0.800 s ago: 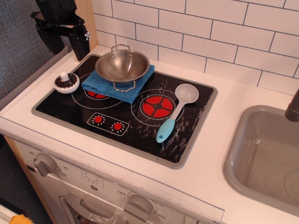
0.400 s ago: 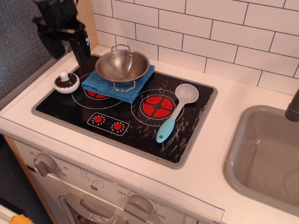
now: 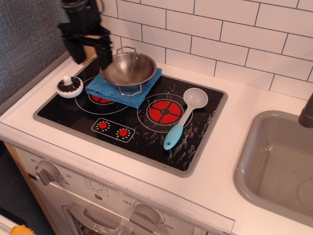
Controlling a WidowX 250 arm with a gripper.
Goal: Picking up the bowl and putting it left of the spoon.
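Observation:
The shiny steel bowl with wire loop handles sits on a blue cloth at the back left of the black stovetop. The spoon, with a pale round scoop and light blue handle, lies on the right half of the stovetop beside the right red burner. My black gripper hangs open just left of the bowl, above its left rim, with its two fingers apart and nothing between them.
A small white-and-black knobbed disc sits at the stovetop's left edge. A grey sink lies to the right. A white tiled wall stands behind. Oven knobs are at the front below the counter edge.
My gripper has moved right and slightly down, from the far left corner toward the bowl's left rim. The bowl and the spoon have not moved.

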